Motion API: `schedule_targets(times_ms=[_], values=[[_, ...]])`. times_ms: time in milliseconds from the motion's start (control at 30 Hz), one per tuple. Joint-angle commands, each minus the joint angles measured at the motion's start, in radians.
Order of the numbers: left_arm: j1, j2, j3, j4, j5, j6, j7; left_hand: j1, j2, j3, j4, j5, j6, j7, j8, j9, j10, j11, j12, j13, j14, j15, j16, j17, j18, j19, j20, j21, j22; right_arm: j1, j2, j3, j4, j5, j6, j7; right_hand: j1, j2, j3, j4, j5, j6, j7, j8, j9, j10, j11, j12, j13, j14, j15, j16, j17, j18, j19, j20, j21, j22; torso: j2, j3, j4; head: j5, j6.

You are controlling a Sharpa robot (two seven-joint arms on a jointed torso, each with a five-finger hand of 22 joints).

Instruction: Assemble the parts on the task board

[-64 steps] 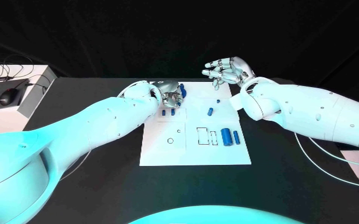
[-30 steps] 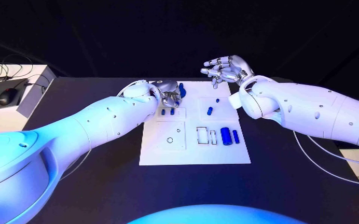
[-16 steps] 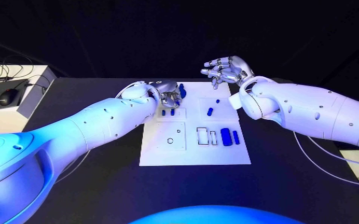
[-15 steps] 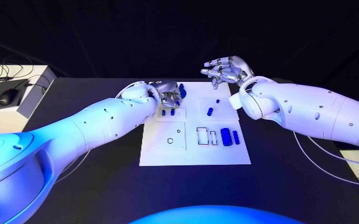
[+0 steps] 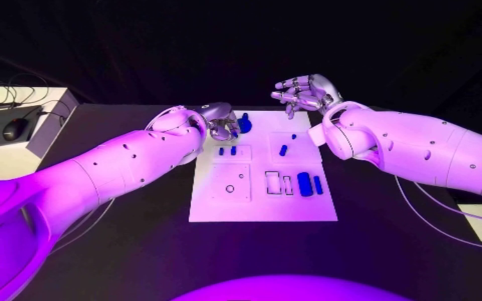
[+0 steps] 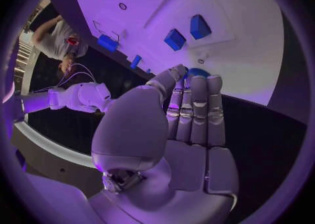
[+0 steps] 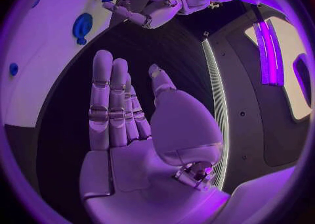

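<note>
Left hand pinches a smooth blue peg, upright, beside its fingertips; right hand hangs empty, fingers apart.

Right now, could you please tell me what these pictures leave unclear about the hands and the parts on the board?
- Left hand, head view: its fingers cover much of a small blue part at their tips, so whether it grips the part cannot be told.
- Blue part at the board's far edge, left wrist view: only a sliver shows past the fingertips; its shape is hidden.
- Small parts on the board, head view: too small to tell whether they are seated or lie loose.
</note>
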Motion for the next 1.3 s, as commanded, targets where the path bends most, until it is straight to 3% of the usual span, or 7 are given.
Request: schedule_targets(times_ms=[33, 467, 1300], values=[[0.001, -0.013, 0.003, 0.021, 0.022, 0.006, -0.01, -0.004, -0.002, 0.0, -0.005, -0.004, -0.001, 0.007, -0.002, -0.001, -0.004, 0.003, -0.002, 0.001, 0.006, 0.0, -0.004, 0.002, 0.008, 0.006, -0.001, 0.0, -0.001, 0.0, -0.001, 0.001, 0.0, 0.001, 0.008, 0.011, -0.001, 0.008, 0.001, -0.001, 0.003, 0.001, 0.007, -0.006, 0.0, -0.002, -0.007, -0.001, -0.001, -0.005, 0.0, 0.006, 0.001, 0.013, -0.007, 0.0, 0.005, 0.001, -0.004, -0.0029, 0.0041, -0.003, -0.002], [0.003, -0.047, 0.016, 0.039, 0.026, 0.021, -0.021, -0.006, -0.004, -0.001, -0.002, -0.004, -0.002, 0.009, -0.002, -0.001, -0.005, 0.004, -0.001, 0.001, 0.007, 0.001, -0.007, 0.006, 0.009, 0.008, -0.001, -0.002, -0.002, 0.0, -0.001, 0.001, -0.002, 0.002, 0.009, 0.011, -0.001, 0.008, 0.001, -0.001, 0.003, 0.001, 0.007, -0.006, 0.0, -0.002, -0.007, -0.001, -0.001, -0.005, 0.0, 0.006, 0.001, 0.013, -0.007, 0.0, 0.005, 0.001, -0.002, -0.0011, 0.0023, 0.003, 0.001], [0.001, 0.001, 0.014, -0.04, 0.02, 0.041, -0.011, 0.0, -0.004, -0.003, 0.001, -0.003, -0.007, 0.01, -0.002, -0.001, -0.008, 0.005, -0.001, 0.001, 0.006, 0.002, -0.01, 0.011, 0.009, 0.009, -0.001, -0.006, -0.003, -0.001, 0.004, 0.001, -0.002, 0.002, 0.009, 0.011, -0.001, 0.008, 0.001, -0.001, 0.003, 0.001, 0.007, -0.006, 0.0, -0.002, -0.007, -0.001, -0.001, -0.005, 0.0, 0.006, 0.001, 0.013, -0.007, 0.0, 0.005, 0.001, 0.001, -0.0003, 0.0004, 0.005, -0.002]])
